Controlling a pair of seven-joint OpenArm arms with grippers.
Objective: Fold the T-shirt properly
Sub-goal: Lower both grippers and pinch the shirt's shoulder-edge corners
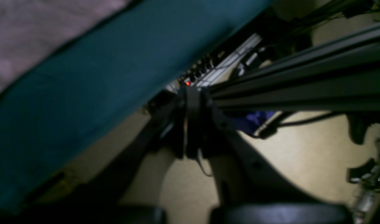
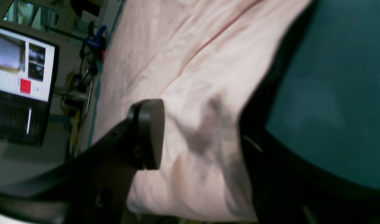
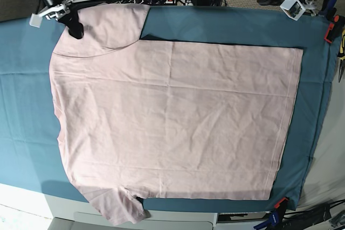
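Spread flat across the teal-clothed desk point(image 3: 21, 79), plain side up, the pale pink cotton T-shirt point(image 3: 172, 122) has its far sleeve below the right gripper's point(image 3: 73, 25) open fingers, not yet pinched, while the left gripper point(image 3: 294, 4) hangs clear, its grip unclear.

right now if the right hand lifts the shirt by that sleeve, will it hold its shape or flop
Likely flop: the T-shirt lies flat with soft wrinkles, so it looks like thin, limp cloth. Lifted at the sleeve by the right hand, the rest would probably hang and drag. It may also slide over the teal table cloth rather than stay put.
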